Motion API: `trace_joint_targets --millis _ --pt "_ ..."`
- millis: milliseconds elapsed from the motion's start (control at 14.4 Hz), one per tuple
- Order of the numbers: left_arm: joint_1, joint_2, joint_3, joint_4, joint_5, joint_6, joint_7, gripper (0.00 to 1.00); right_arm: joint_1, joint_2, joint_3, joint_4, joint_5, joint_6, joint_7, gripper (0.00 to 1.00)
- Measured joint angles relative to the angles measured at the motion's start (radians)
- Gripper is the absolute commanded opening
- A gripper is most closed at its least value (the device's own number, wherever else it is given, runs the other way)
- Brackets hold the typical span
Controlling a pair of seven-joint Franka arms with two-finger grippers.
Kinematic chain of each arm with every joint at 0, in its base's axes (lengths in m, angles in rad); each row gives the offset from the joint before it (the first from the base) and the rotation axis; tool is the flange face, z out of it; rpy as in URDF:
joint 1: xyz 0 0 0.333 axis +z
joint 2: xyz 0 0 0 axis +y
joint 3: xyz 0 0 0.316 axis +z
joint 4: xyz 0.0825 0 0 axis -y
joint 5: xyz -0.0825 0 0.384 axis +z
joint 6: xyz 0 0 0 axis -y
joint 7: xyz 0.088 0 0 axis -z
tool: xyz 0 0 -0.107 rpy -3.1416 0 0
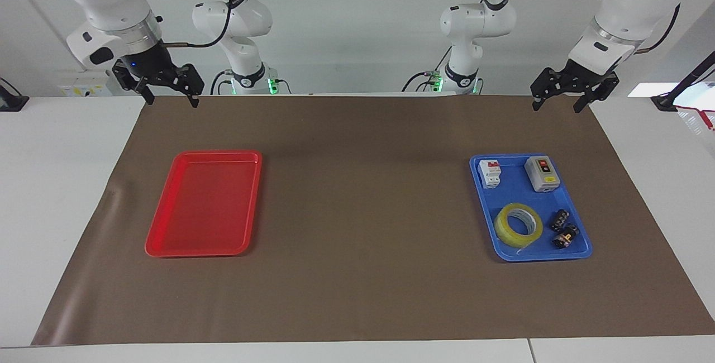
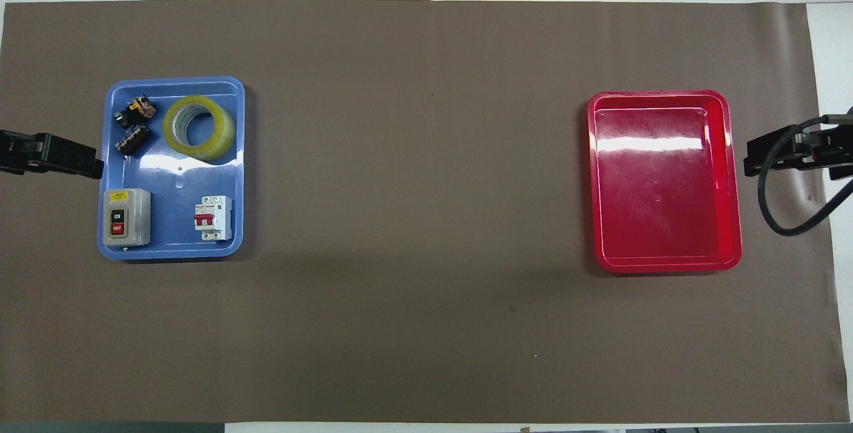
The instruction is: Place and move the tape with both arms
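tape point(image 1: 518, 225) in blue tray point(image 1: 581, 251) — well apart from left gripper point(image 1: 558, 107), right gripper point(image 1: 170, 99); both agape, empty.

I saw a brown paper mat point(image 1: 363, 195) spread over the white table point(image 1: 56, 184). At the left arm's end sat a blue tray point(image 2: 236, 173) holding a grey on/off switch box point(image 2: 126, 218), a white circuit breaker point(image 2: 213, 218) beside it, and two small black components point(image 2: 133, 128) lying farther from the robots. At the right arm's end sat a red tray point(image 2: 666, 180), well apart from the blue one.
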Motion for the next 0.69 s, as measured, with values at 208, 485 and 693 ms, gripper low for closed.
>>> trace_joint_targets --millis 208,485,693 --pt "0.002 -0.001 0.001 0.0 0.001 0.0 0.0 1.0 0.0 0.0 0.0 0.0 0.0 0.0 0.0 1.0" --pt "0.001 -0.007 0.001 0.001 0.001 0.0 0.0 1.0 0.0 0.0 0.0 0.0 0.0 0.002 0.0 1.0" --pt "0.0 -0.011 -0.001 0.001 0.001 0.001 0.002 1.0 -0.001 0.0 0.0 0.0 0.0 0.002 0.0 1.0"
